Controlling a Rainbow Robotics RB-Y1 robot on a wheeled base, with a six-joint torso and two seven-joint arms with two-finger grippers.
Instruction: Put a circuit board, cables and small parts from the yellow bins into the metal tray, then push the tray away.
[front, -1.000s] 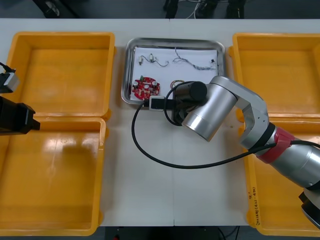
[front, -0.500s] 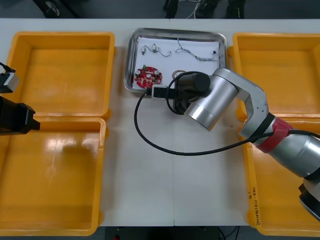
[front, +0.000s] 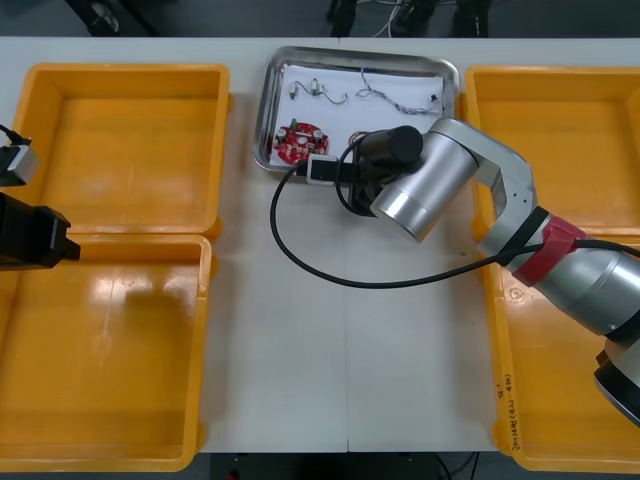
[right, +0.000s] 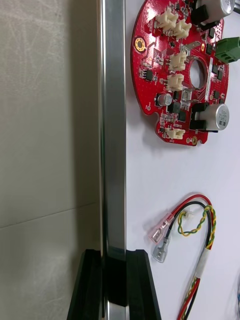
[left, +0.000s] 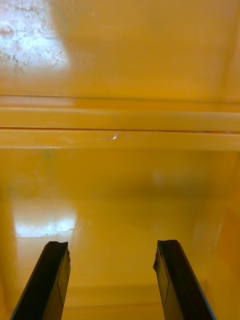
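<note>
Metal tray (front: 264, 120), white inside, at far middle of light table (front: 300, 350). It holds 1 red circuit board (front: 300, 141), red and yellow cable (right: 198, 226), twisted blue and white cable (front: 396, 98), small metal parts (front: 306, 90). Right gripper (right: 114, 261) pinches tray's near rim. Left gripper (left: 112, 260), fingers spread, over left-side yellow bins (front: 125, 72); 2 bins each side.

The right arm (front: 440, 185) reaches forward and inward, the right gripper (right: 114, 257) pinching its fingers on the metal tray (right: 112, 125) rim, while the left gripper (left: 112, 250), parked at the table's left edge, holds its fingers wide apart.

open table (front: 300, 380) between yellow bins (front: 110, 360), right arm (front: 500, 190) crossing it by metal tray (front: 266, 110)
</note>
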